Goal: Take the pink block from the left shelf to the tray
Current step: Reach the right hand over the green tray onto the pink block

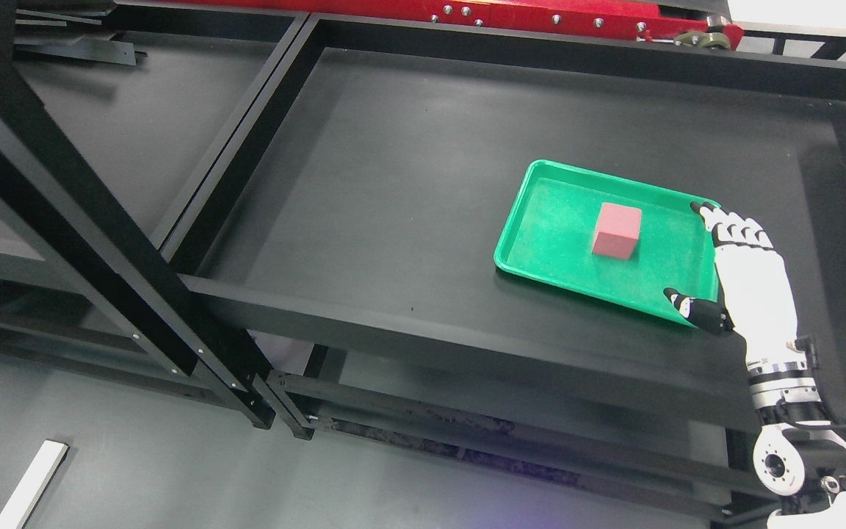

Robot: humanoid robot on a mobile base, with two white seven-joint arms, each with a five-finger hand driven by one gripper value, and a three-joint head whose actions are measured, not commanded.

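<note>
Block (617,231), pink, sits inside the green tray (540,192) while the right hand (742,275) hovers beside it, fingers released.

Right hand (742,275) covering the green tray (540,257) right rim, its forearm cut off at bottom edge

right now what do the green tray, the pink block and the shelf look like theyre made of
Green tray: looks like moulded plastic, with a raised rounded rim and a finely speckled, slightly grainy floor.
Pink block: a matte, evenly coloured cube with crisp edges and no gloss; foam or painted wood, the look cannot settle which.
Shelf: seemingly metal, dull black finish, with screws showing on its frame.
</note>
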